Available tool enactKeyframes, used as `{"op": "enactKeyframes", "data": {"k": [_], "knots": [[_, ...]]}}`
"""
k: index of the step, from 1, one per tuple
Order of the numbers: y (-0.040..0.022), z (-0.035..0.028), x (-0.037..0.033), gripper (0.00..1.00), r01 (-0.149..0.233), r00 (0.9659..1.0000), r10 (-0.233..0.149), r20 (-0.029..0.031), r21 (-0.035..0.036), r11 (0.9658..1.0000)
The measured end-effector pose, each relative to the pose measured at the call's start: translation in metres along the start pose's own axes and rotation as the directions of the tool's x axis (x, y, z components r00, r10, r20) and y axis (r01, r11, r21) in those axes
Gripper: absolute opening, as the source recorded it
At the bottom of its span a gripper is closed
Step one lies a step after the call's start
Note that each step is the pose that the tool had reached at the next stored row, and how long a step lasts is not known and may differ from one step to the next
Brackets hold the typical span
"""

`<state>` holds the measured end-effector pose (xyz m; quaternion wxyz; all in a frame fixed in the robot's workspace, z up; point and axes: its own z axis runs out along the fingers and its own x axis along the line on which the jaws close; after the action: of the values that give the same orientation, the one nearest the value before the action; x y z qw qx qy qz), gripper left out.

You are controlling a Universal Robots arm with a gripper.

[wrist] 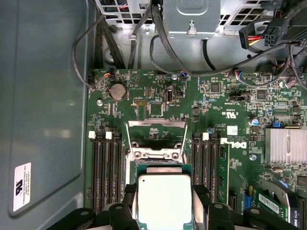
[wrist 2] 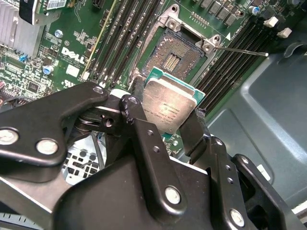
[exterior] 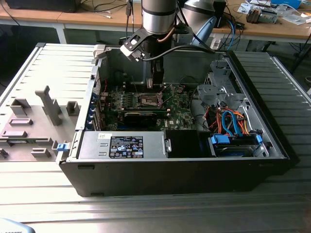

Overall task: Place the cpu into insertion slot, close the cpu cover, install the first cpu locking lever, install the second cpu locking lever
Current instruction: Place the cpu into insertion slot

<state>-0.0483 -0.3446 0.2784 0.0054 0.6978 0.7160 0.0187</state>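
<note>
Inside the open computer case (exterior: 272,141), my gripper (exterior: 156,86) hangs just above the motherboard's insertion slot (exterior: 149,100). It is shut on the cpu (wrist 2: 169,108), a silver-topped square chip with a green edge, pinched by two opposite sides between the black fingers (wrist 2: 139,96). In the second wrist view the cpu (wrist: 164,201) hovers beside the slot (wrist 2: 175,52), not over its pin field. The slot is open and its pins are bare. The cpu cover (wrist: 157,125) stands tilted up at the slot's far side. A thin locking lever (wrist 2: 242,50) sticks out free.
Rows of memory slots (wrist: 103,167) flank the socket on both sides. A finned heat sink (wrist: 286,146) and a black card (exterior: 141,115) sit close by. The power supply (exterior: 124,145), drive cage (exterior: 218,87) and orange and blue cables (exterior: 231,124) crowd the case.
</note>
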Motion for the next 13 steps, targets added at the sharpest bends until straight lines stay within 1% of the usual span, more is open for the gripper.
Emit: {"op": "enactKeyframes", "data": {"k": [13], "knots": [[-0.0001, 0.0014, 0.0000, 0.55, 0.000, 1.0000, 0.000, 0.0000, 0.0000, 1.0000]]}}
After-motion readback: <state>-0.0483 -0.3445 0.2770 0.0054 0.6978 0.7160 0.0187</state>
